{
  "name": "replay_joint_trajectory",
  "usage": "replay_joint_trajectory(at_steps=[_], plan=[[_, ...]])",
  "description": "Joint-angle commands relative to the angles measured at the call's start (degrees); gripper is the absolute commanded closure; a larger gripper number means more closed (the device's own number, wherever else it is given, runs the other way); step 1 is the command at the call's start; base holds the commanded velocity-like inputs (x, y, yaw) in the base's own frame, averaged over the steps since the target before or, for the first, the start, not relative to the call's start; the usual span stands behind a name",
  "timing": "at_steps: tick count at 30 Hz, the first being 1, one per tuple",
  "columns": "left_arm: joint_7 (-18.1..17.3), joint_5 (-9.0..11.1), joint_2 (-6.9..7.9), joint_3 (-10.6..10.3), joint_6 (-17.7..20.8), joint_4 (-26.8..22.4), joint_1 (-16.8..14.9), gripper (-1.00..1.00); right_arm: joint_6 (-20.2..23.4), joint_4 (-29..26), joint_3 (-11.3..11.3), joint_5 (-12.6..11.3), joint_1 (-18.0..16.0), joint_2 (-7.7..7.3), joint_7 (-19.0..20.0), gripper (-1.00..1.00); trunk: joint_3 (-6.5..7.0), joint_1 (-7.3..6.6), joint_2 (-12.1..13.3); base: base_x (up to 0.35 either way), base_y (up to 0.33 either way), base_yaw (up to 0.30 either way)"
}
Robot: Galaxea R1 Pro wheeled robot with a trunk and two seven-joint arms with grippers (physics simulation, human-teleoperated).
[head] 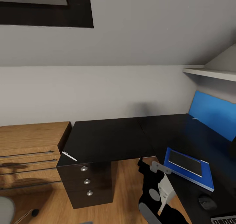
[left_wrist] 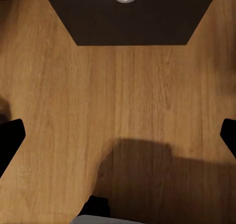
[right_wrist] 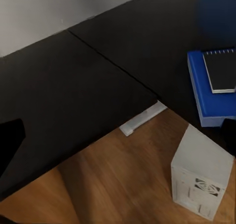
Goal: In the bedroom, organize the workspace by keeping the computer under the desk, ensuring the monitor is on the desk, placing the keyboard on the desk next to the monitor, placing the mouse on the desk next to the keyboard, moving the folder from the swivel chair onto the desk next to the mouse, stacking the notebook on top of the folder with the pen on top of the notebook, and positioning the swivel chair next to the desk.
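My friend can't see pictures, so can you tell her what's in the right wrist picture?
A shiny black desk fills most of the picture, with a blue folder on it and a dark notebook stacked on top. Below the desk's edge, a small light grey computer tower stands on the wooden floor.

Home bedroom: desk (head: 108,138), sloped ceiling (head: 141,23)

notebook (head: 185,162) on folder (head: 204,178) | folder on desk (head: 108,138) | mouse (head: 207,202) before folder | pen (head: 69,156) at desk's left front corner
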Motion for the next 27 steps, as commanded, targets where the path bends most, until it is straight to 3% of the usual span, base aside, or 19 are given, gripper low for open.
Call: replay_joint_trajectory(at_steps=[1,12,18,27], plan=[[0.51,0.18,0.14,-0.22,0.27,-0.07,-0.05,-1.0,-0.44,-0.09,0.32,-0.06,-0.08,-0.12,-0.23,-1.0,-0.07,0.0,-0.05,0.0,0.0,0.0],[0.56,0.25,0.76,-0.01,0.16,0.88,-0.05,-1.0,-1.81,-1.54,3.53,0.93,-0.06,-0.06,-0.34,-1.0,-0.07,0.0,-0.05,0.0,0.0,-0.025],[0.27,0.38,0.8,-0.03,-0.06,2.71,-0.05,-1.0,-1.86,-1.3,3.68,0.92,-0.06,-0.03,-0.49,-1.0,0.26,0.0,-0.05,-0.003,0.008,-0.001],[0.26,0.35,0.8,3.47,-2.36,2.82,-0.05,-1.0,-1.91,-1.07,3.79,0.95,-0.06,0.13,-0.5,-1.0,1.0,0.0,-0.05,-0.139,0.173,0.069]])
